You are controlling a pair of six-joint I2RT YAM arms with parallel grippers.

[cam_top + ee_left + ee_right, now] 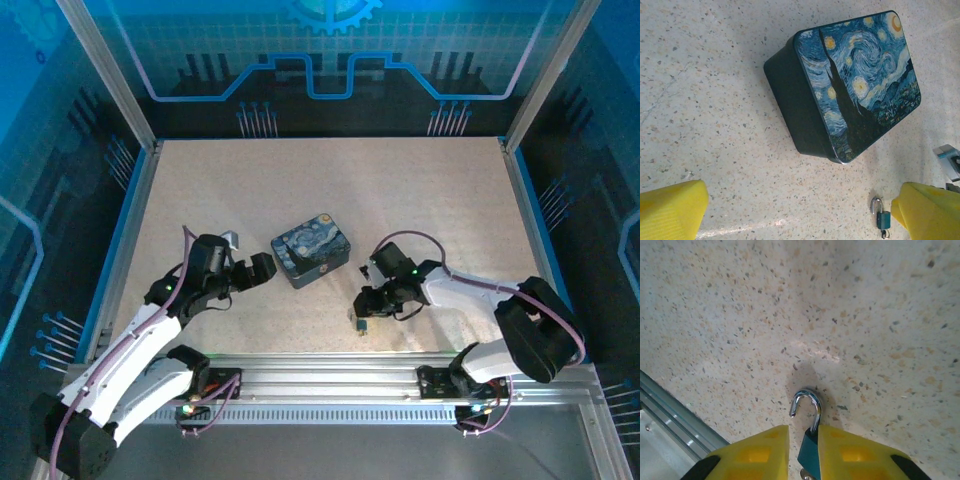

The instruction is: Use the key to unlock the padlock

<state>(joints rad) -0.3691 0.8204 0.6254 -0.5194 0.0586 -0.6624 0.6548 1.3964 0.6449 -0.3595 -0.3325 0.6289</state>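
padlock (883, 218): it sits low on the desk (330, 190), near the near edge and right of centre. It is near-right of the tin (311, 249) and apart from it.
shackle (806, 392): one leg runs into the body and the other ends free in the air, so you can judge the lock already sprung.
key (802, 473): a small metal glint at the base of the body is probably the key. It is too small for you to be sure, or to tell whether it sits in the keyhole.
right tool (804, 440): its yellow fingers flank the padlock body closely, one on each side, with the shackle pointing away from the wrist. You cannot tell whether they pinch the body or merely stand around it.
left tool (800, 197): released, with its fingers spread wide. It hangs just left of the tin and grasps nothing.
why so: the narrow stance on the right suits steadying such a small body. The left tool is parked aside, which leaves you a clear sight of the tin and the padlock.
progress: by the free shackle end, the unlocking looks done or nearly done.
next: confirm the shackle swings loose before you lift away.
risk: the padlock is light, so a brushing finger could skid it toward the near rail (675, 415).
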